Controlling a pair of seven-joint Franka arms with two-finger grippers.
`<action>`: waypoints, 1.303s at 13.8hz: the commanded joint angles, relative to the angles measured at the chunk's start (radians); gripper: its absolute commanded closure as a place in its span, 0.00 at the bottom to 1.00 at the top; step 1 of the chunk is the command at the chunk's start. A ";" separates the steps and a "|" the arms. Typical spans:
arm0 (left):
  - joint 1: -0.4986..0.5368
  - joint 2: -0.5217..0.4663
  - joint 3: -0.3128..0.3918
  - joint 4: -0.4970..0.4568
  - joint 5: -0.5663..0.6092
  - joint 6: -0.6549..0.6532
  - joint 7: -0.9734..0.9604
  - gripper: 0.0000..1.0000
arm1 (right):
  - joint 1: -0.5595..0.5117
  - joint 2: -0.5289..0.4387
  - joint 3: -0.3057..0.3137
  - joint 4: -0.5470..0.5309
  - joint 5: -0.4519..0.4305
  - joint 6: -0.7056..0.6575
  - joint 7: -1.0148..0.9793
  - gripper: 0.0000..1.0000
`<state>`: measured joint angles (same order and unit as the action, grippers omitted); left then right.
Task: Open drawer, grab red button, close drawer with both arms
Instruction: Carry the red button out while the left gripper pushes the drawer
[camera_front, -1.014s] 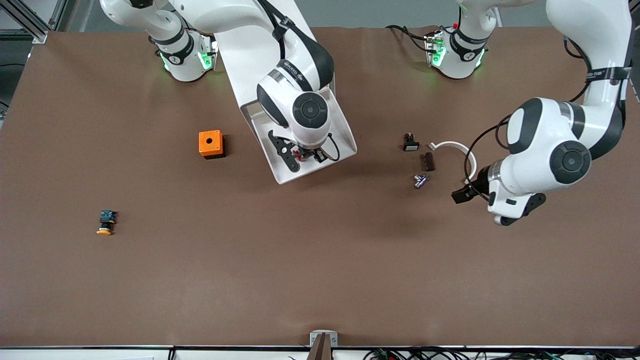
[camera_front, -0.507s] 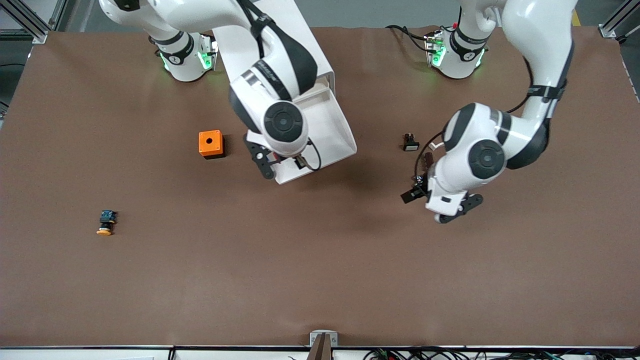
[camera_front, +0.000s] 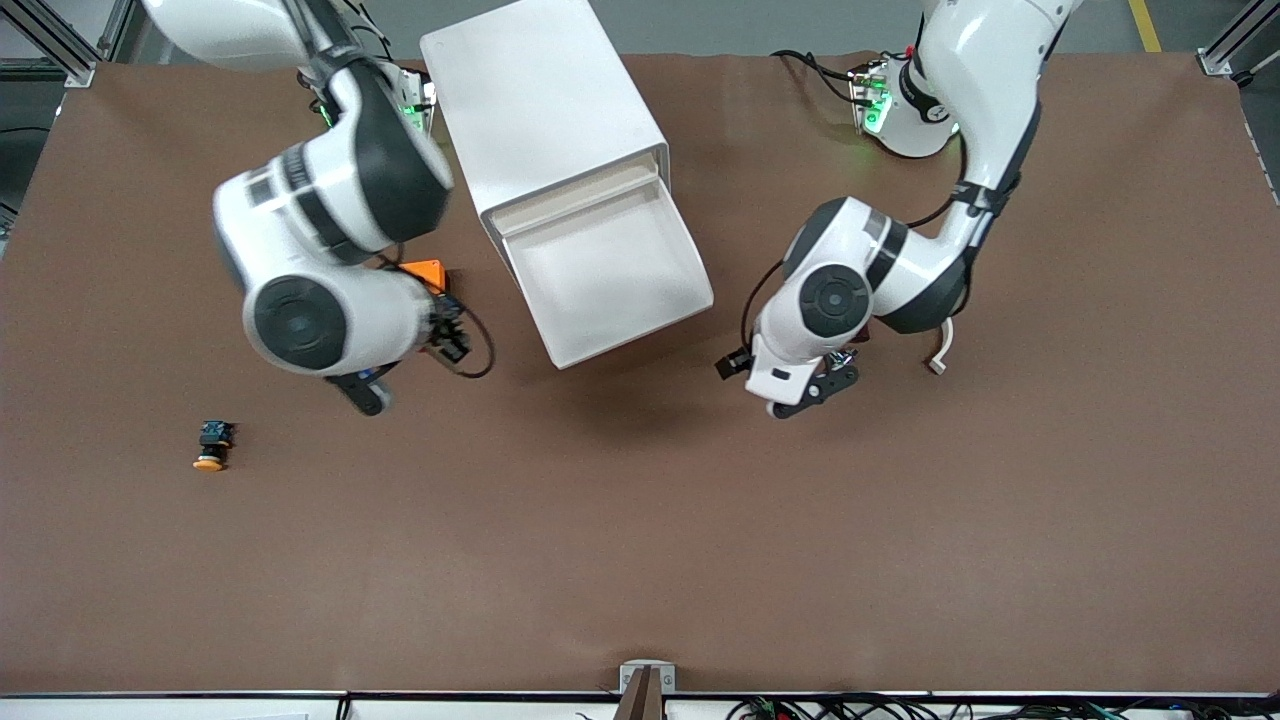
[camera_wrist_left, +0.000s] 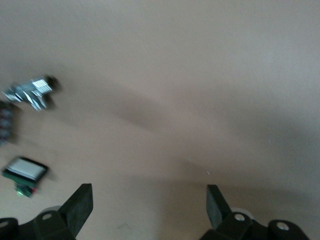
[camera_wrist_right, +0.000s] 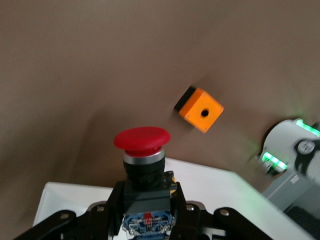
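The white cabinet (camera_front: 540, 90) stands between the arms' bases with its drawer (camera_front: 610, 270) pulled open and nothing showing inside. My right gripper (camera_front: 405, 365) hangs over the table beside the orange box, mostly hidden under its arm. In the right wrist view it (camera_wrist_right: 145, 210) is shut on the button (camera_wrist_right: 142, 142), red cap outward. The button is hidden in the front view. My left gripper (camera_front: 810, 390) is over the table beside the drawer, toward the left arm's end. It (camera_wrist_left: 148, 205) is open and empty over bare table.
An orange box with a hole (camera_front: 428, 270) (camera_wrist_right: 200, 109) sits beside the cabinet, partly under the right arm. A yellow-capped button (camera_front: 210, 447) lies nearer the front camera. A silver part (camera_wrist_left: 32, 91), a white-topped part (camera_wrist_left: 24, 172) and a white curved piece (camera_front: 940, 350) lie by the left arm.
My right gripper has lifted the button out of the drawer and swung toward the right arm's end, beside the orange box. My left arm has moved toward the open drawer.
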<state>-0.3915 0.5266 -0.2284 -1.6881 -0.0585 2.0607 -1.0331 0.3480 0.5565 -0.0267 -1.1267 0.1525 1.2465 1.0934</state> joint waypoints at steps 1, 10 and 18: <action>-0.058 0.023 0.006 0.031 -0.029 -0.001 -0.066 0.00 | -0.124 -0.001 0.016 -0.007 -0.071 -0.013 -0.267 0.80; -0.246 0.013 -0.005 0.005 -0.149 -0.013 -0.183 0.00 | -0.365 0.006 0.014 -0.304 -0.218 0.469 -0.938 0.80; -0.319 0.024 -0.062 0.008 -0.182 -0.005 -0.255 0.00 | -0.411 0.039 0.013 -0.545 -0.232 0.856 -1.113 0.80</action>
<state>-0.6631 0.5498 -0.2788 -1.6955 -0.2029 2.0230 -1.2598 -0.0391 0.5992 -0.0317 -1.6394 -0.0600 2.0695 0.0215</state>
